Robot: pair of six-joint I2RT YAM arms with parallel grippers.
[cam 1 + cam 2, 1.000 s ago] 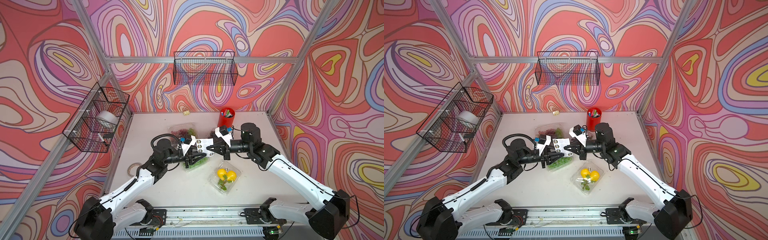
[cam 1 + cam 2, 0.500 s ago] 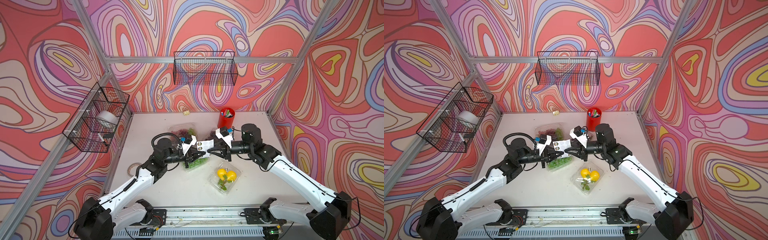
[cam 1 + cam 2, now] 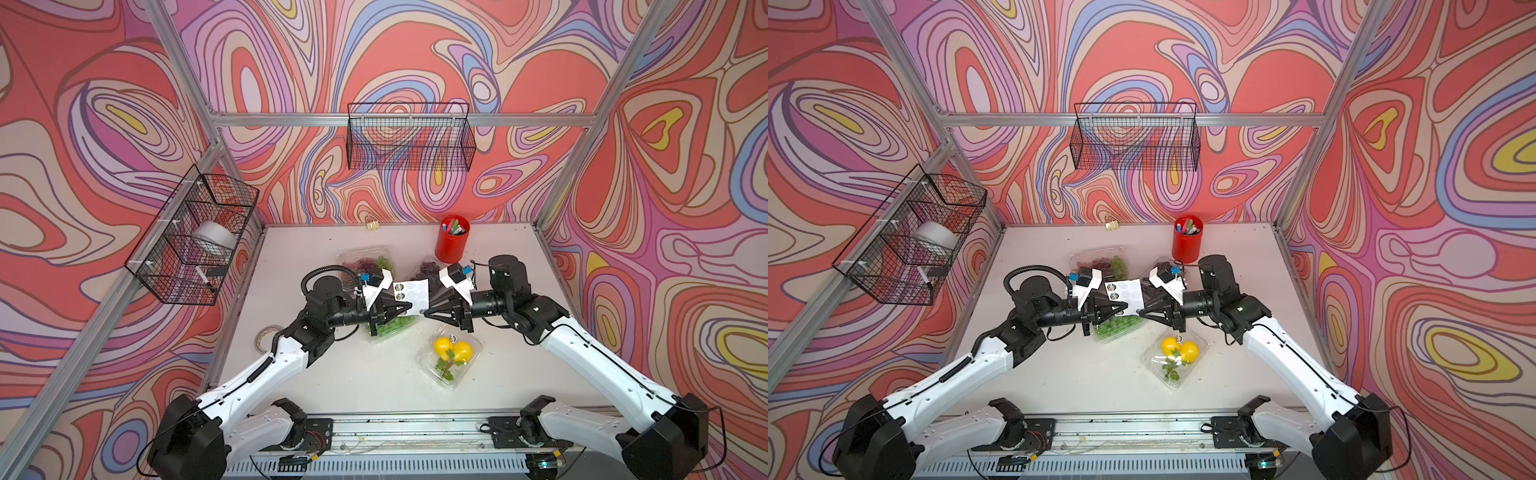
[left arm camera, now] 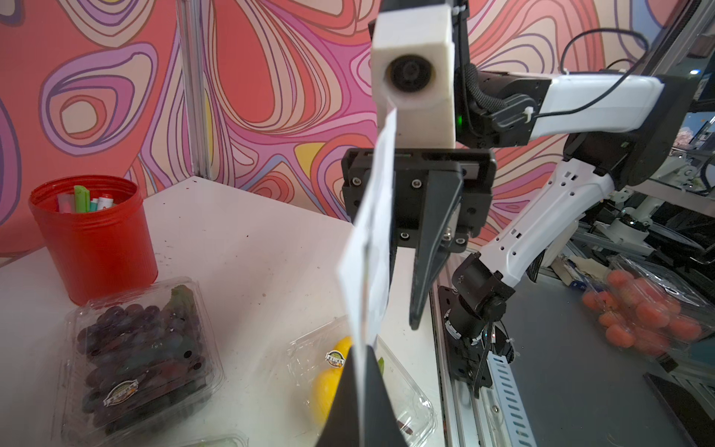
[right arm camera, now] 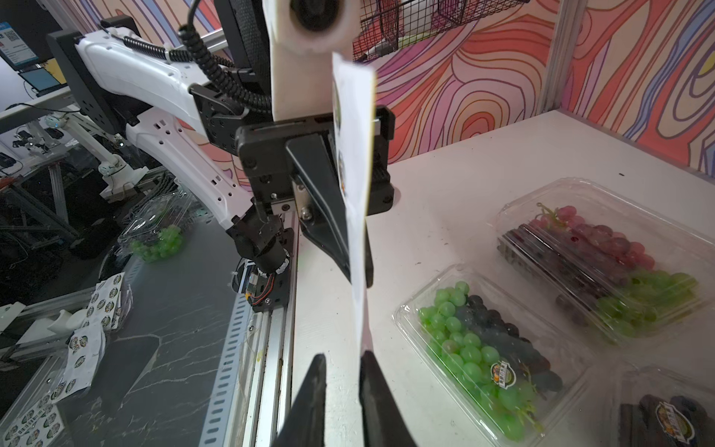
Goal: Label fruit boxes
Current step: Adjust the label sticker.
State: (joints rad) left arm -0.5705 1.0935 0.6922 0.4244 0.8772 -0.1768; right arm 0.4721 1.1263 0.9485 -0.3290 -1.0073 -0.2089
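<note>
With the table [image 3: 332, 374] as a clock face and the robot at 6: the left gripper [image 3: 410, 308] is clamped on the lower edge of a sticker sheet [image 3: 413, 290], held up over the centre; the right gripper [image 3: 425, 312] meets it tip to tip, jaws slightly apart at the sheet's edge; the green-and-dark grape box [image 3: 390, 328] lies at the centre beneath them; the lemon box [image 3: 451, 359] at 4; the red-and-green grape box [image 3: 365, 262] at 11; the purple grape box [image 3: 424, 269] at 1.

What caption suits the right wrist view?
Left gripper pinches the sticker sheet; open right gripper at its edge, beside a labelled grape box.
</note>
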